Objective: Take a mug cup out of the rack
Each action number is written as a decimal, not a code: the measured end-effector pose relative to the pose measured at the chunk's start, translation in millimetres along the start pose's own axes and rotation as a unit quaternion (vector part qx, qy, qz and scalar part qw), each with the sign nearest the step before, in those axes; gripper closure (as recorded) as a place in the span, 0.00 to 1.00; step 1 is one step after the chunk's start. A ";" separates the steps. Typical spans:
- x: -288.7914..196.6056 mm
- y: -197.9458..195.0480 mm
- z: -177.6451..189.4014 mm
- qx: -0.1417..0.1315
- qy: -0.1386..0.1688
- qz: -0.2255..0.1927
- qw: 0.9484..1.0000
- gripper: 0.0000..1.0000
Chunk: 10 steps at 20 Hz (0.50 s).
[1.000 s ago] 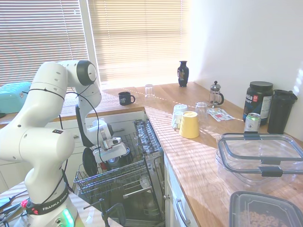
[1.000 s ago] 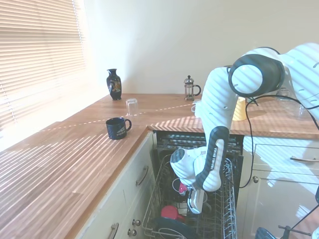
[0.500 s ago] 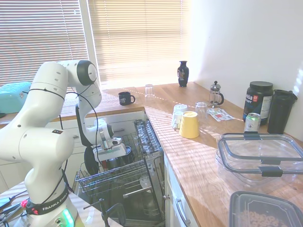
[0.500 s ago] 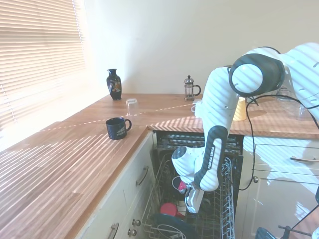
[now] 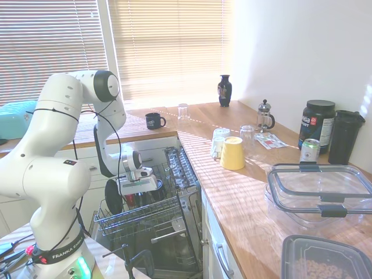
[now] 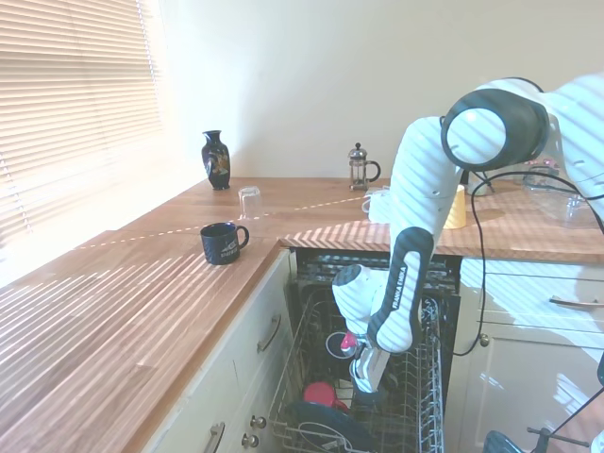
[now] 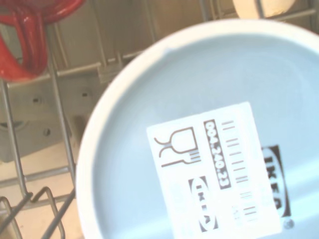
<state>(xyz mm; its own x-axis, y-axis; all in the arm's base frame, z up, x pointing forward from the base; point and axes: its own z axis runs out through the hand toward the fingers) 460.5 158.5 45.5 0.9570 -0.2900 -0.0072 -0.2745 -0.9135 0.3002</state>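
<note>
The mug cup (image 7: 199, 139) fills the wrist view, a pale grey mug seen bottom-on with a white label. In the second exterior view it is a small grey shape (image 6: 369, 377) under my hand. My gripper (image 6: 366, 368) hangs just above the rack (image 6: 427, 396), a silver wire basket pulled out of the dishwasher, and looks shut on the mug cup. From the other side my gripper (image 5: 139, 187) is over the rack's (image 5: 136, 220) middle. A red mug (image 6: 321, 398) sits among the prongs close by, and its handle (image 7: 27, 40) shows in the wrist view.
A dark plate (image 5: 112, 196) stands on edge in the rack beside my hand. The wooden counter (image 5: 232, 192) holds a dark blue mug (image 5: 154, 121), an upturned glass (image 5: 183, 111), a yellow cup (image 5: 232, 153), a French press (image 5: 265, 115) and plastic containers (image 5: 317, 192).
My gripper has stayed at about the same place over the rack, with the grey mug under it. The rack and red mug stayed put.
</note>
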 end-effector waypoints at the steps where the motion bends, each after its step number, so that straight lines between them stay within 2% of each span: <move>1: -0.4 -0.2 -1.0 0.001 -0.001 0.000 1.000 1.00; 6: -4.3 0.1 -7.4 0.005 -0.002 -0.001 1.000 1.00; 10: -14.7 -1.6 -35.2 0.013 0.010 -0.006 1.000 1.00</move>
<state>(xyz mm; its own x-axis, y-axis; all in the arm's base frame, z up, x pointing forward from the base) 450.1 174.2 78.7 0.9620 -0.2730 0.0080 -0.2645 -0.9242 0.2756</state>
